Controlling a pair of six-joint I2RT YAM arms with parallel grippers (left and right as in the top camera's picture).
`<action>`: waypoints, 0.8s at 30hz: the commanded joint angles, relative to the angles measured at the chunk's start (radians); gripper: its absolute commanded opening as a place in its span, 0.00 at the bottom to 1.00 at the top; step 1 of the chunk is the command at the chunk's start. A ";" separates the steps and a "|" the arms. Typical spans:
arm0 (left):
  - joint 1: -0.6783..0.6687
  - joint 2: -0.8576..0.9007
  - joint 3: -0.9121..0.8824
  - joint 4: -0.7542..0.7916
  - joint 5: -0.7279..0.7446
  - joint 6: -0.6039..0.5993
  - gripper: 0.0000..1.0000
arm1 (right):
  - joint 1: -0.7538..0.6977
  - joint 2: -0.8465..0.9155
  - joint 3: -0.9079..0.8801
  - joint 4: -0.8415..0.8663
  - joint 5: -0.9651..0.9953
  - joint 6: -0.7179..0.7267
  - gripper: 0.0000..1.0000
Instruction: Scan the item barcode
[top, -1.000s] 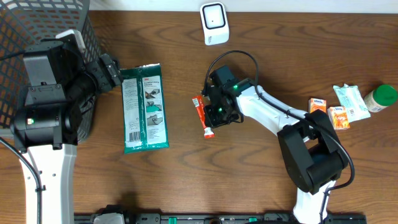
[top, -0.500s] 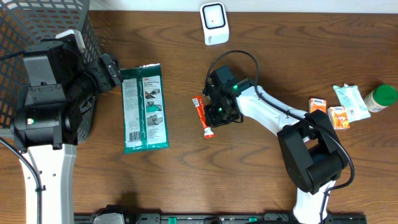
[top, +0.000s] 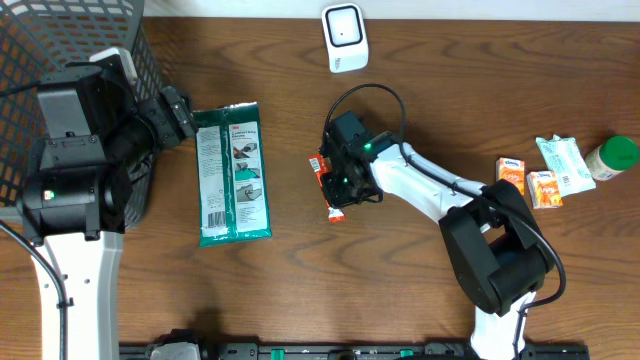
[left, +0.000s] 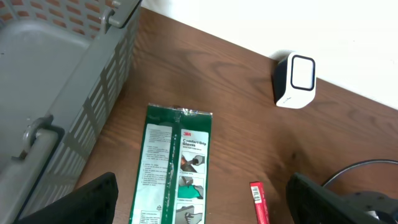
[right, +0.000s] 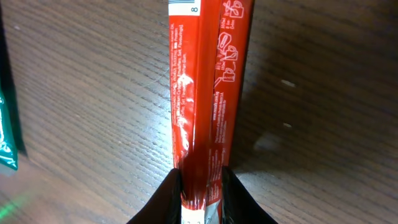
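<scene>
red sachet (right: 208, 93) lay on table (top: 300, 300), long axis running straight away from right gripper (right: 199, 186), jaws nipped narrow on its near end. scanner (top: 344, 37) sat well apart, toward far edge. left gripper (top: 180, 115) gaped wide, empty, farther off w/ right arm nearer.

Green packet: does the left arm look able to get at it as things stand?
Probably yes. The left gripper is open beside a corner of the green packet, with nothing between them; the basket stands on its far side.
</scene>
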 joint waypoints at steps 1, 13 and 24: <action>0.005 -0.001 0.005 0.000 0.006 0.012 0.87 | 0.006 -0.029 0.008 0.002 0.029 0.025 0.18; 0.005 -0.001 0.005 0.000 0.006 0.012 0.87 | -0.070 -0.030 0.008 0.009 -0.115 0.025 0.23; 0.005 -0.001 0.005 0.000 0.006 0.012 0.87 | -0.048 -0.029 0.008 0.006 -0.114 0.024 0.29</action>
